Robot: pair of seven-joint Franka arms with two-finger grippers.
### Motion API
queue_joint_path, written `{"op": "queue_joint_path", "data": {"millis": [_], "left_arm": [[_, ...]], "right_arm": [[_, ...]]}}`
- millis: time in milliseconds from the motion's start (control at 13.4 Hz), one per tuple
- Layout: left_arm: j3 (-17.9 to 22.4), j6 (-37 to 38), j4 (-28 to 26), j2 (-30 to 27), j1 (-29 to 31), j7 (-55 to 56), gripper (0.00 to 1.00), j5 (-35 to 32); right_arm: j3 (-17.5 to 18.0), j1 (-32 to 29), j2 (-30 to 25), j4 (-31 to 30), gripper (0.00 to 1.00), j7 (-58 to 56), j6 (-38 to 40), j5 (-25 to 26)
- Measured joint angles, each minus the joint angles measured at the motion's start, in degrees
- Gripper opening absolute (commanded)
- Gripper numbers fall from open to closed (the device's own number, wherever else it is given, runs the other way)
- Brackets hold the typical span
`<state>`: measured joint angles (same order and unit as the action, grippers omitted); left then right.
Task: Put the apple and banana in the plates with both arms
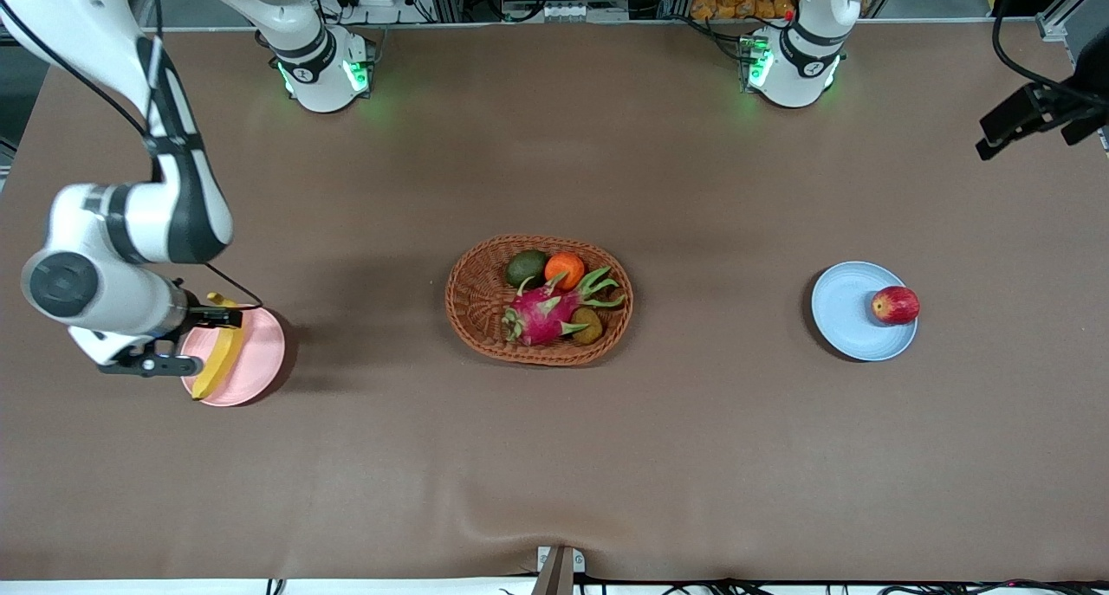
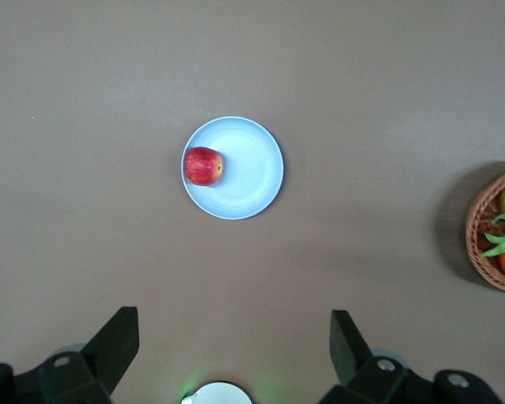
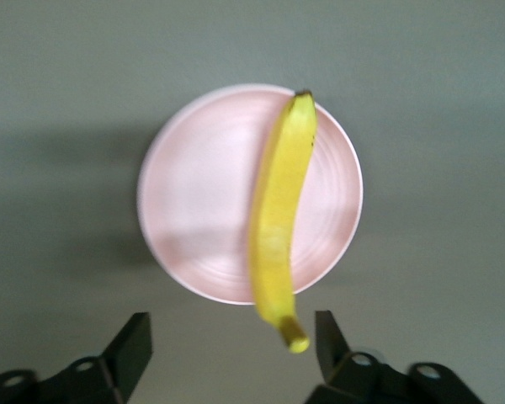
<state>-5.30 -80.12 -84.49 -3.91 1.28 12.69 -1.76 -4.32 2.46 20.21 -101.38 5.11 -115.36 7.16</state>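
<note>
The yellow banana (image 1: pixel 221 352) lies across the pink plate (image 1: pixel 260 352) at the right arm's end of the table, with one end past the rim. My right gripper (image 1: pixel 195 342) hangs just over it, open, with nothing between its fingers. In the right wrist view the banana (image 3: pixel 278 219) crosses the pink plate (image 3: pixel 194 194) and its stem end reaches toward the open right gripper (image 3: pixel 231 328). The red apple (image 1: pixel 895 305) sits at the edge of the blue plate (image 1: pixel 849 313). My left gripper (image 2: pixel 233 324) is open, high above the table, looking down on the apple (image 2: pixel 204 166) and the blue plate (image 2: pixel 248 172).
A brown wicker basket (image 1: pixel 459 305) stands mid-table between the plates. It holds a pink dragon fruit (image 1: pixel 541 313), an orange (image 1: pixel 565 268), a dark green fruit (image 1: pixel 525 268) and a brown one. The basket's rim (image 2: pixel 480 244) shows in the left wrist view.
</note>
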Motion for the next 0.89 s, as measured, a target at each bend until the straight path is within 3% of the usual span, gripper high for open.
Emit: {"op": "queue_joint_path", "data": {"millis": [298,596,895], "left_arm": [[-5.1,0.0,-0.7,-0.4,5.2,0.0,1.0,1.1],[-5.6,0.0,-0.8,-0.5,5.5,0.0,1.0,1.1],[-5.6,0.0,-0.9,-0.5,5.5,0.0,1.0,1.4]], "right_arm": [[-0.1,-0.4,-10.1,0.4,1.0,-2.4,6.5,-3.9],[-0.3,-3.6,-17.6,0.3,1.0,-10.1,11.2,-6.6],[-1.3,-4.0,-22.3,1.7,1.0,-10.6,20.9,-6.7]]}}
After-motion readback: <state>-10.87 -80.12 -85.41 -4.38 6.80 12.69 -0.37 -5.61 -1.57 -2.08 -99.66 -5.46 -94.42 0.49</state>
